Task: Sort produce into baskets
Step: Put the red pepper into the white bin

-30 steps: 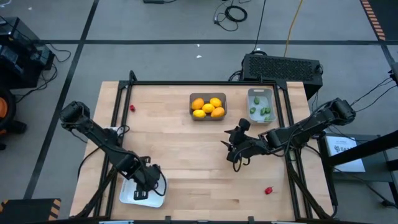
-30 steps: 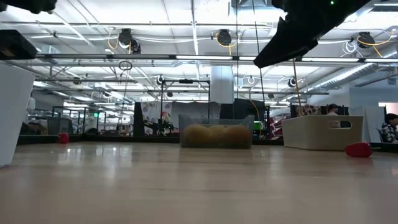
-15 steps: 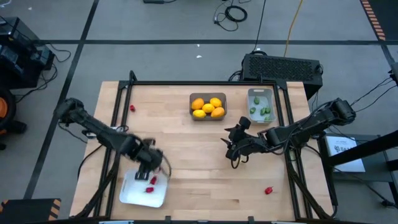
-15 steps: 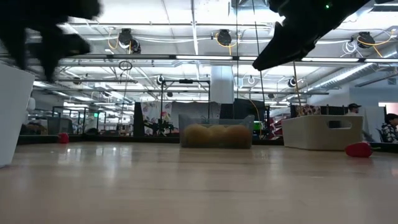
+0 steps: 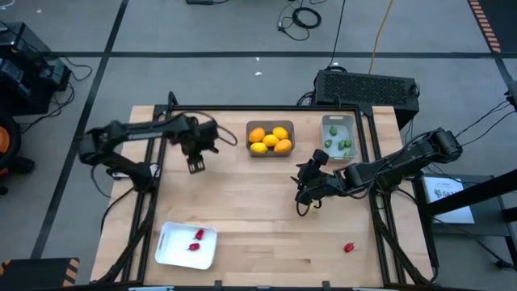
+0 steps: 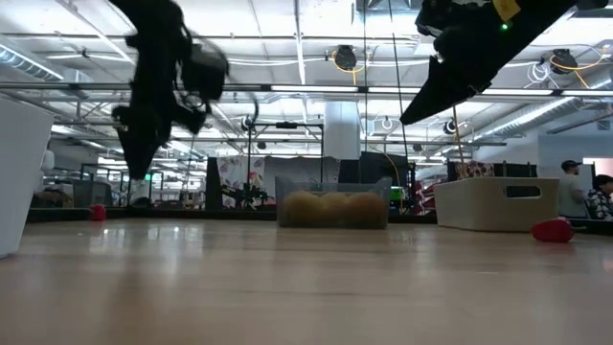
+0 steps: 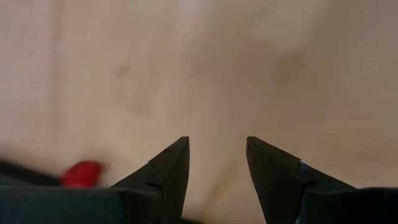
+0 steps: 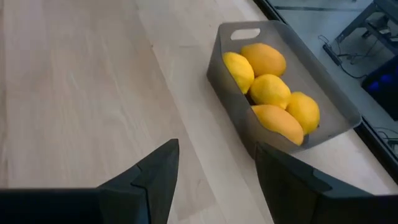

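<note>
My left gripper (image 5: 196, 166) (image 7: 217, 163) is open and empty above the bare table at the far left. A tiny red piece (image 5: 171, 140) (image 7: 81, 174) lies on the table just to its far left. My right gripper (image 5: 304, 184) (image 8: 217, 167) is open and empty above mid-table, facing the dark grey bin (image 5: 270, 139) (image 8: 283, 93) of yellow and orange fruits. The pale grey bin (image 5: 338, 136) holds green pieces. The white tray (image 5: 174, 250) at the near left holds two red pieces (image 5: 196, 240). Another red piece (image 5: 349, 247) lies at the near right.
A black frame rail (image 5: 242, 107) runs along the table's far edge and down both sides. In the low view both arms (image 6: 158, 77) (image 6: 469, 57) hang well above the tabletop. Bare wood lies between the tray and the bins.
My left gripper has moved away from the white tray at the near left and swung toward the table's far edge, close to the red piece there. Two red pieces now show uncovered in the tray.
</note>
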Robot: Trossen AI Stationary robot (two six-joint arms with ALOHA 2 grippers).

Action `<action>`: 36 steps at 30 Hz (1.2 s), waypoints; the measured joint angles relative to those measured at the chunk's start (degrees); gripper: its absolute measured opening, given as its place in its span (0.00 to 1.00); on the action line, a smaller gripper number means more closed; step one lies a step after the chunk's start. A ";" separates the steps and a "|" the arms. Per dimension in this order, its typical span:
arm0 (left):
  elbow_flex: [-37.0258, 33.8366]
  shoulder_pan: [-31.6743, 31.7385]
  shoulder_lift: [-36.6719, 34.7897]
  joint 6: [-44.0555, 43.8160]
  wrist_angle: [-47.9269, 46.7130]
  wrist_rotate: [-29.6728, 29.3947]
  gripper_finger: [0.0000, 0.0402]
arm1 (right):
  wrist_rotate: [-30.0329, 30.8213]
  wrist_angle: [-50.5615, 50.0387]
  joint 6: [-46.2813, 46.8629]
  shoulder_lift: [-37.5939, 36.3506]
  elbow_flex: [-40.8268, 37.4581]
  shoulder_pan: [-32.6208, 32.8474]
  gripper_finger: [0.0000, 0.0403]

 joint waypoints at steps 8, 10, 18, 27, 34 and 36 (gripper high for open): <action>2.26 12.55 12.93 6.00 -0.25 -13.42 0.41 | 0.00 -1.74 0.01 0.00 0.00 0.02 0.50; 2.86 14.56 15.25 5.84 -1.30 -14.85 0.42 | -0.01 -2.50 0.02 0.00 0.00 0.02 0.50; 4.59 21.76 18.25 4.30 -1.77 -16.59 0.59 | 0.00 -3.88 -0.24 0.00 0.00 0.02 0.50; 3.96 25.67 18.25 5.99 -1.49 -18.14 0.71 | 0.00 -3.91 -0.47 0.00 0.00 0.02 0.50; 1.90 25.92 20.54 4.24 -2.31 -18.84 0.71 | 0.02 -3.96 -0.44 0.00 0.00 0.02 0.50; 1.26 26.04 22.36 3.74 -2.25 -21.06 0.71 | 0.02 -3.98 -0.36 0.00 0.00 0.02 0.50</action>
